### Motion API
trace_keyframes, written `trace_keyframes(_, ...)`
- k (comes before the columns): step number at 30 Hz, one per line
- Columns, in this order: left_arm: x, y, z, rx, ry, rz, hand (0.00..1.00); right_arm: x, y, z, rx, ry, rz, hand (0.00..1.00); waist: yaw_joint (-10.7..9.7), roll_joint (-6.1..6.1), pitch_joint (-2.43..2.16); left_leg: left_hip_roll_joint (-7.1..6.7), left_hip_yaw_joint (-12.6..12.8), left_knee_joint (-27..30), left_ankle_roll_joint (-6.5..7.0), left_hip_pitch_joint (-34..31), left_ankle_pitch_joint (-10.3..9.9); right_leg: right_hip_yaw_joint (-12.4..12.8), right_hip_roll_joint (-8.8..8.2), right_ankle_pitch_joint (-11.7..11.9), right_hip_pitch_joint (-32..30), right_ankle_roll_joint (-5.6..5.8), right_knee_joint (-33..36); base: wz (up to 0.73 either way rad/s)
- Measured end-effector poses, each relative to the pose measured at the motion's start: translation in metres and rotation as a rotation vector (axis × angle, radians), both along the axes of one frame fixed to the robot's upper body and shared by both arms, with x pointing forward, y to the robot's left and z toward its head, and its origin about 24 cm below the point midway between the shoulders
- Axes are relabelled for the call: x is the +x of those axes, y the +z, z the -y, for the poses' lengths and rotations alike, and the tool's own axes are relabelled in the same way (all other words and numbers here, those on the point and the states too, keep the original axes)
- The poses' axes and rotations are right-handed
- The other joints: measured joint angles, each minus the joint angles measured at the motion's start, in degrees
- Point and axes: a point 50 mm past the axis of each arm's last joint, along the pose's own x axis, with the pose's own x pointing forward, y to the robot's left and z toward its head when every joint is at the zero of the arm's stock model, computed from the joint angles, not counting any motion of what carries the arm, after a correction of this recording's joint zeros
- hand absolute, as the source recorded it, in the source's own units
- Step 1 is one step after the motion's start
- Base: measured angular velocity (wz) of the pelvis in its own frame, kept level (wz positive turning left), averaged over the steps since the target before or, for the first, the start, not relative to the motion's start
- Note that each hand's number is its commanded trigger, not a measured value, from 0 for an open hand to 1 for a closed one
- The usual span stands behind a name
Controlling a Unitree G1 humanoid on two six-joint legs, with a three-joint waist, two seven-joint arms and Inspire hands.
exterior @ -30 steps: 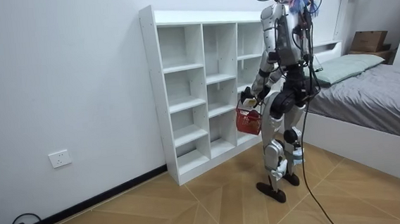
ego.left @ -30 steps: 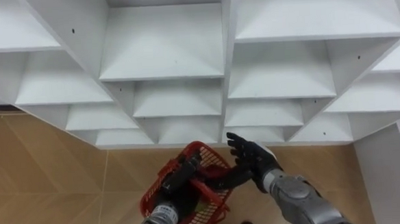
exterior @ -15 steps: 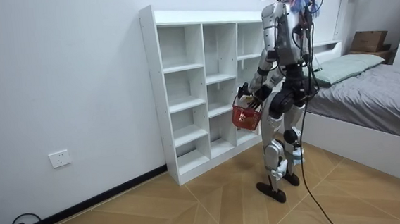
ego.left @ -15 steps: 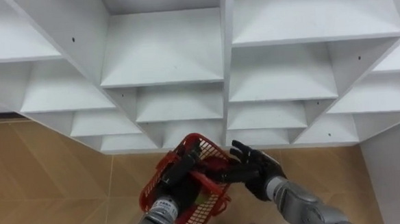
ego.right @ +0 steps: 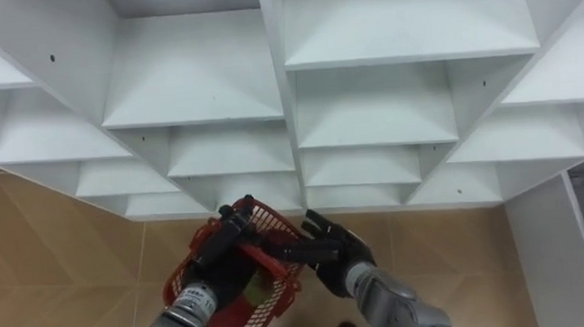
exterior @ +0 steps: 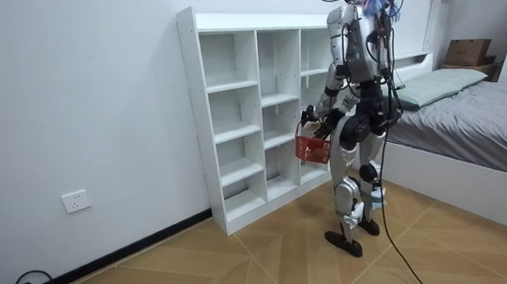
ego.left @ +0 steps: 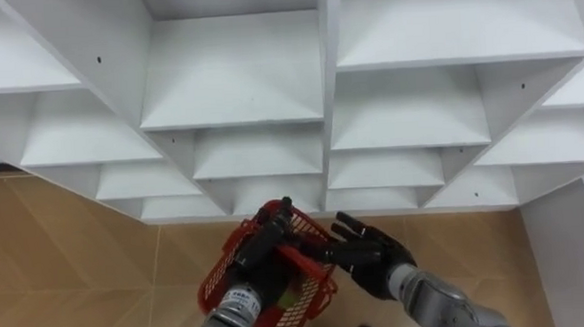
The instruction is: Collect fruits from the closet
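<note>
I carry a red mesh basket (ego.left: pixel 221 275) low in front of me, just before the white shelf unit (ego.left: pixel 238 86). My left hand (ego.left: pixel 264 243) is curled round the red handle across its top. Right of the basket, my right hand (ego.left: pixel 374 257) has its fingers (ego.left: pixel 327 250) straight, reaching over the right rim. Something greenish (ego.left: pixel 285 300) lies in the basket, mostly hidden by my arm. In the room view I stand upright at the unit's right columns, the basket (exterior: pixel 311 148) at hip height.
The shelf unit (exterior: pixel 251 106) has four columns of open compartments and stands against the wall on a wooden floor (ego.left: pixel 67 265). A bed (exterior: pixel 466 109) lies close behind me on the room view's right. A white side panel (ego.left: pixel 567 259) shows at lower right.
The basket has risen a little and come closer to the shelves. My right hand has turned, staying at the basket's right rim.
</note>
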Motion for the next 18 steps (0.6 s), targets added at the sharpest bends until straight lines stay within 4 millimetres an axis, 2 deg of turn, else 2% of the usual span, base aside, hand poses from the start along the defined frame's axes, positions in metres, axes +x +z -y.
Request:
trace_keyframes(4,-0.004,-0.004,-0.005,0.021,-0.017,-0.001,1.00,-0.003,-0.002,-0.001,0.006,0.027,-0.004,0.00,0.2,-0.32,0.25,0.19,0.8,-0.9,-0.02,0.9,0.0,0.9,0.29,0.2,0.2,0.05,-0.3,-0.09)
trace_keyframes(11,-0.009,-0.012,-0.014,0.112,-0.111,-0.012,1.00,-0.015,-0.008,-0.003,0.022,0.092,-0.013,0.00,0.1,-0.11,0.35,0.27,0.8,-1.4,-0.05,1.4,0.0,0.8,0.43,0.3,0.6,0.02,-0.3,-0.02)
trace_keyframes(18,-0.014,-0.016,-0.024,0.203,-0.224,-0.005,1.00,-0.024,-0.011,0.004,-0.047,0.182,0.005,0.00,0.1,0.02,0.40,0.23,1.1,-1.8,-0.12,2.8,-0.1,0.8,0.53,0.2,1.9,0.05,-0.3,0.00)
